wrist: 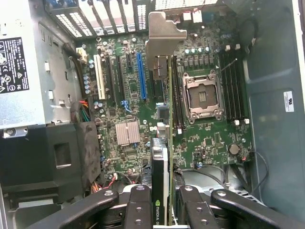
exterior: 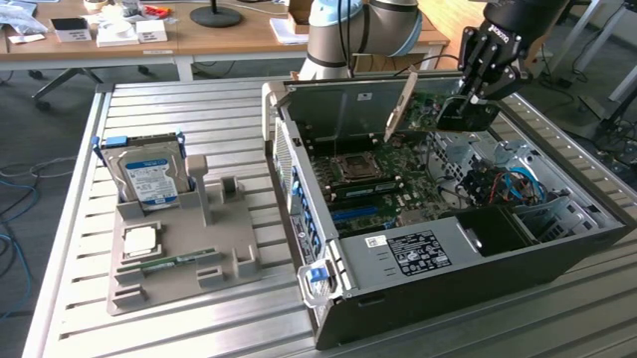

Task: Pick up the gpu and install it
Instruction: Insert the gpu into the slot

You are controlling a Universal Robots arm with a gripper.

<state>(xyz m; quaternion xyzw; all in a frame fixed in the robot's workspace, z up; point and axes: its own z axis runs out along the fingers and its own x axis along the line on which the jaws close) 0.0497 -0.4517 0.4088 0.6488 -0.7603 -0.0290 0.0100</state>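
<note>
Gpu (exterior: 403, 104) hangs above the open computer case (exterior: 448, 276), well clear of the motherboard (wrist: 205, 138) and not yet seated. Our claw (wrist: 162, 200) is opening on its fan end, and we judge this leaves the silvery bracket (wrist: 164, 33) free to lead toward the rear openings. It is edge-on, likely to line up with a slot. The hard drive (exterior: 149, 179) waits on the tabletop (exterior: 179, 104).

Slatted metal work table (exterior: 169, 112) occupies the centre of the exterior view. Wooden desks (exterior: 239, 41) stand at 12 o'clock. Grey carpet floor (exterior: 45, 127) with loose cables (exterior: 25, 173) lies at 9 o'clock
</note>
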